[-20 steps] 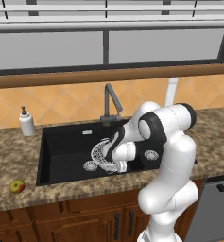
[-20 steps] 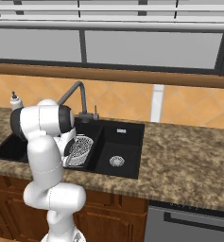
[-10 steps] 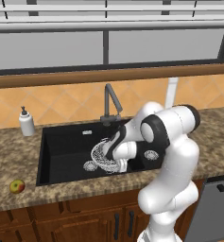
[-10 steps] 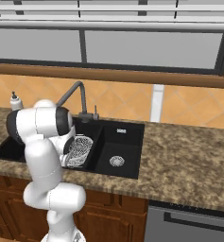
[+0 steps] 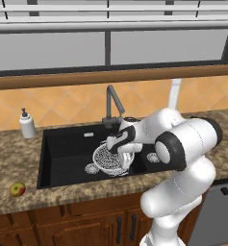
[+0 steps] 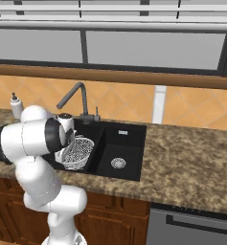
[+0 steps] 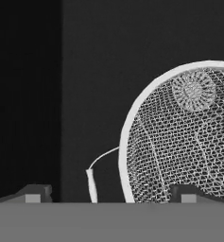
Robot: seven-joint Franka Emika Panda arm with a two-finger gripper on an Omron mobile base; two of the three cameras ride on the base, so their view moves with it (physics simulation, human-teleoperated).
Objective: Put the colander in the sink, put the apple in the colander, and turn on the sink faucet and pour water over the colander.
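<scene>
The jaws (image 7: pixel 108 194) stand spread wide in the hand view, one dark fingertip (image 7: pixel 35 194) at the lower left and the other low on the right. The colander (image 7: pixel 179 137) has its pale rim running up between them, with a thin wire handle looping out near the left side of the rim; the right fingertip lies over the mesh inside the bowl. The tips are set too far apart to be pressing on the rim, so the jaws read as released, with the colander's edge inside the gap rather than pinched.

The colander (image 5: pixel 110 158) sits level in the large basin of the sink (image 5: pixel 62 149), its open mouth turned up and toward the hand, its base lower and away from it. From the right base view the colander (image 6: pixel 79 153) stands flat on the floor of the basin, directly under the hand.

The sink faucet (image 5: pixel 113 103) rises just behind the jaws, its bent spout reaching over the basin. The apple (image 5: pixel 17 189) lies well away from the jaws on the speckled granite counter (image 5: pixel 9 163), at the front left corner. A white soap dispenser (image 5: pixel 26 125) stands beyond it by the orange tiled wall, under a wide window with blinds.
</scene>
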